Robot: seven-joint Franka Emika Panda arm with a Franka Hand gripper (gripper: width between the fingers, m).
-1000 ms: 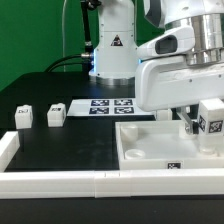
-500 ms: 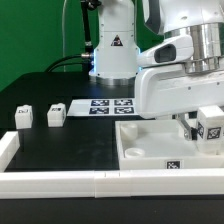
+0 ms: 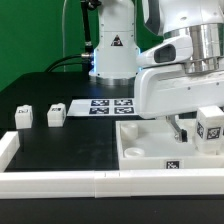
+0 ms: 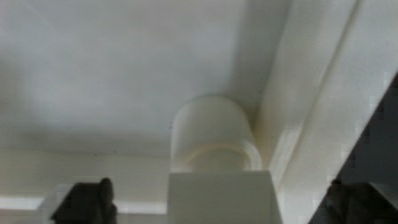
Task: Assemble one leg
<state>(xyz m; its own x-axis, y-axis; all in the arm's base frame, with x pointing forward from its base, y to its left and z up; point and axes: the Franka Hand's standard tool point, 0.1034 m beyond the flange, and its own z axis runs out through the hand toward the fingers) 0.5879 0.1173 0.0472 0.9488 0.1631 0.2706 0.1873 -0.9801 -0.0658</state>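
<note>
My gripper [image 3: 199, 132] hangs over the right part of the large white recessed tabletop [image 3: 140, 165] and is open around a leg [image 3: 208, 127], a small white block with a black-and-white tag facing out. The leg sits low, at the tabletop's recess. In the wrist view the leg [image 4: 222, 195] lies between my two dark fingers [image 4: 80, 202], with the rounded post of the tabletop's corner beyond it. Two more legs [image 3: 23, 116] [image 3: 55, 115] stand on the black table at the exterior view's left.
The marker board [image 3: 105, 105] lies flat behind the tabletop, near the robot base [image 3: 112, 55]. A low white wall [image 3: 60, 182] runs along the table's front edge and turns up at its left corner.
The gripper has come down with the leg toward the tabletop, most of it in the first half second. The two legs at the left have not moved.
</note>
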